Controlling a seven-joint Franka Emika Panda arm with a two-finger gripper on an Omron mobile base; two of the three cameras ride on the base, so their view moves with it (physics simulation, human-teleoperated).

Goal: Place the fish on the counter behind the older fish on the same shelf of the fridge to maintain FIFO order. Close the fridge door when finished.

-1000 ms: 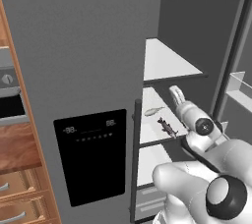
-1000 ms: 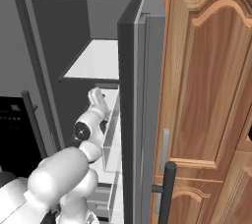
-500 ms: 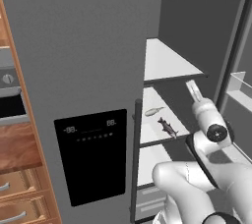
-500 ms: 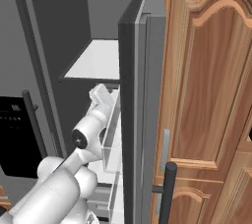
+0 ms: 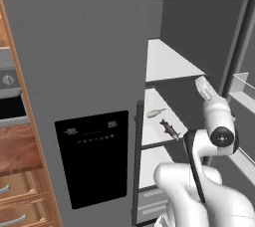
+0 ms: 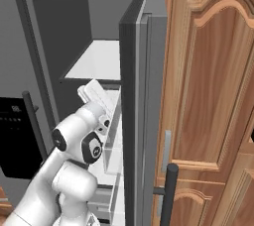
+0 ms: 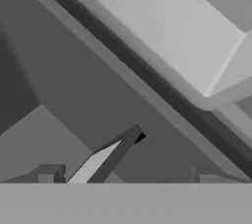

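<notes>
The gripper (image 7: 123,173) stands released and empty, facing a white shelf (image 7: 167,26) edge inside the fridge (image 5: 84,71). Left of the arm, two fish (image 5: 169,129) (image 5: 155,113) lie on the middle shelf (image 5: 164,139), one near its front edge, the paler farther back. The fridge door (image 6: 130,121) stands open at right.

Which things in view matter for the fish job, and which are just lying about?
Job:
- pale slender fish and dark slender fish on the white middle fridge shelf
- open grey fridge door
- robot's open hand

Bystanders:
- black dispenser panel
- wooden cabinet door
</notes>
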